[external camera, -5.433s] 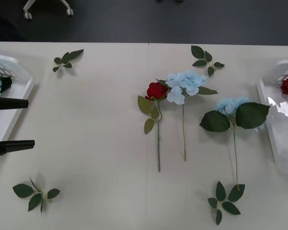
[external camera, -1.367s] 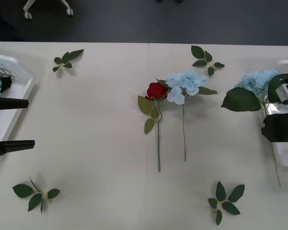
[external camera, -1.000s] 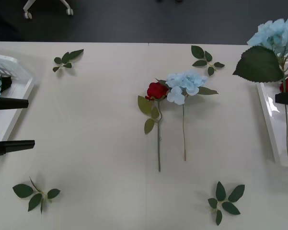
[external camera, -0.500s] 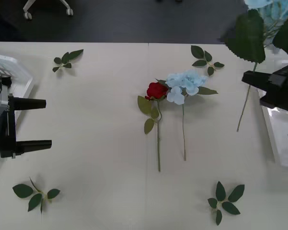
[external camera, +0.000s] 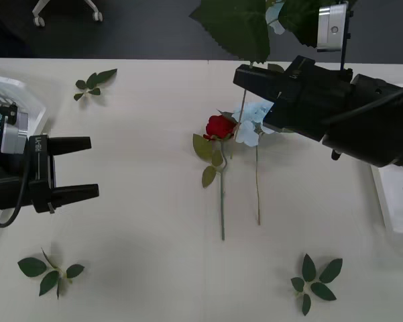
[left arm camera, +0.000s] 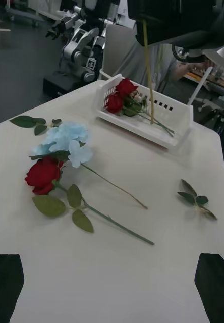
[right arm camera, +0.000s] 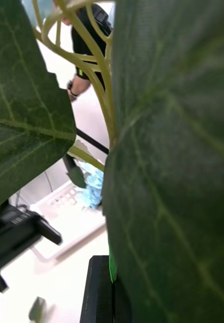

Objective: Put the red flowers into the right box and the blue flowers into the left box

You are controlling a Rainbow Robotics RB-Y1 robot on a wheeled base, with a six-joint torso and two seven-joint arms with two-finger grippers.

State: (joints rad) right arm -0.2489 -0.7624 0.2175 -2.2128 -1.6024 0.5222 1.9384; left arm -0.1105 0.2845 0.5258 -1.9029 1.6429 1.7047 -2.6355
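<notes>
Fingers of the right gripper [external camera: 245, 75] pinch a blue flower [external camera: 238, 23]; legible writing on the left gripper: "RB-Y1".

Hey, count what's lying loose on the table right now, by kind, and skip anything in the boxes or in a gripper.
red rose: 1
blue flower: 1
leaf sprigs: 4
Total: 6
Not counted: the held blue flower in the right gripper.
</notes>
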